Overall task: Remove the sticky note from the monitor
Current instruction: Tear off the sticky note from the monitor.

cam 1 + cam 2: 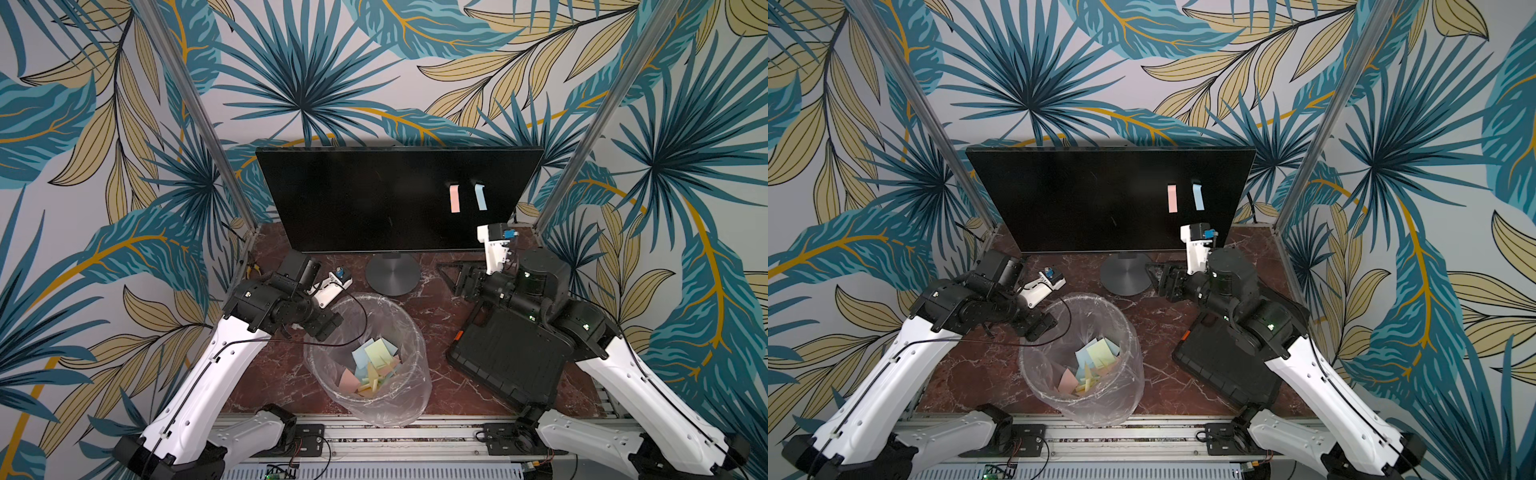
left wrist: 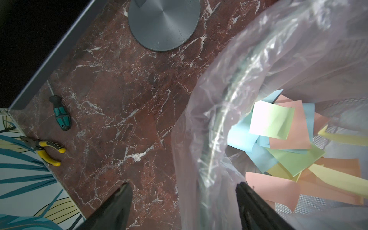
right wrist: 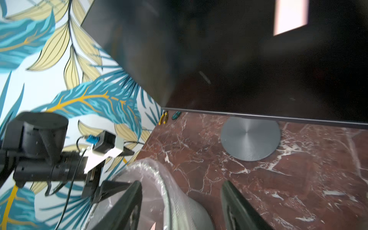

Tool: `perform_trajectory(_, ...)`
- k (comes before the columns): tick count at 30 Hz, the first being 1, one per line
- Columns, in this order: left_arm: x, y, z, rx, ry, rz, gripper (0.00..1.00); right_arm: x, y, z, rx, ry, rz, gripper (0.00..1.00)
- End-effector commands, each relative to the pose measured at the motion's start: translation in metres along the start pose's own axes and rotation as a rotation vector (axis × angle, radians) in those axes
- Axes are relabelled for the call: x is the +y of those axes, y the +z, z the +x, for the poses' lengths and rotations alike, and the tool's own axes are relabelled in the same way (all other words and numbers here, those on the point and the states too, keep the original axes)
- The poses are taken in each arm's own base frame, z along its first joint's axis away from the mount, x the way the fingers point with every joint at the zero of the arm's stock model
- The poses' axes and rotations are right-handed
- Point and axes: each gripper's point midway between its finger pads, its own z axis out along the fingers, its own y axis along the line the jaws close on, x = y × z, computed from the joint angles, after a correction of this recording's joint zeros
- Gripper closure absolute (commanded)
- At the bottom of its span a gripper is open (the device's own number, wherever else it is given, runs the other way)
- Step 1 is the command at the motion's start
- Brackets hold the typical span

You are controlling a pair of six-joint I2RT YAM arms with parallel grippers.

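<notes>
Monitor (image 1: 374,199): 2 notes left.
Pink sticky note (image 1: 455,198), blue sticky note (image 1: 481,196) above right gripper (image 3: 181,183); left gripper (image 2: 183,185) over bin (image 2: 199,119); both apart, empty.

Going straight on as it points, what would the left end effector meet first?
Likely the clear plastic liner, at its rim just ahead of the left end effector; depth is unclear.

Cropped, blurred, covered
Beyond right gripper (image 3: 181,185), blurred note (image 3: 290,17) is cropped by the edge; case (image 1: 511,357) behind it lies partly under the arm (image 1: 582,326).
</notes>
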Motion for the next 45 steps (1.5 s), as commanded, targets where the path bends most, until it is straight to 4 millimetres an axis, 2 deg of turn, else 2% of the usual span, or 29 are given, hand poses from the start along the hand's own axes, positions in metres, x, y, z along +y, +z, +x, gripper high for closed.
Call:
perform_trajectory(1,0.0,0.007,-0.004,-0.012,-0.01,0.003,0.2,-0.031,-0.006,-0.011,-0.051,0.128,0.069,0.33)
perform_trajectory(4,-0.001,0.01,-0.005,-0.012,-0.015,0.011,0.24,-0.053,-0.009,-0.032,-0.105,0.202,0.079,0.32)
perform_trajectory(8,-0.001,0.014,-0.005,-0.004,-0.019,0.018,0.34,-0.068,-0.004,-0.06,-0.148,0.263,0.045,0.32)
perform_trajectory(13,-0.001,0.017,-0.005,0.004,-0.02,0.025,0.38,-0.078,0.008,-0.085,-0.181,0.272,0.031,0.32)
perform_trajectory(17,-0.002,0.018,-0.005,0.004,-0.021,0.032,0.39,-0.083,0.02,-0.099,-0.186,0.299,0.005,0.35)
perform_trajectory(18,-0.002,0.018,-0.006,0.002,-0.021,0.031,0.39,-0.081,0.022,-0.109,-0.211,0.289,-0.014,0.35)
perform_trajectory(23,-0.002,0.019,-0.007,0.004,-0.023,0.035,0.38,-0.087,0.028,-0.126,-0.248,0.303,-0.013,0.37)
perform_trajectory(28,-0.002,0.018,-0.009,0.003,-0.023,0.037,0.38,-0.096,0.036,-0.138,-0.259,0.331,-0.015,0.4)
perform_trajectory(33,-0.002,0.017,-0.01,0.002,-0.023,0.038,0.38,-0.096,0.044,-0.145,-0.257,0.338,-0.029,0.44)
perform_trajectory(36,-0.002,0.017,-0.01,0.0,-0.024,0.039,0.38,-0.098,0.048,-0.145,-0.251,0.34,-0.03,0.47)
perform_trajectory(45,-0.002,0.014,-0.011,-0.003,-0.022,0.035,0.37,-0.108,0.055,-0.136,-0.231,0.337,-0.003,0.49)
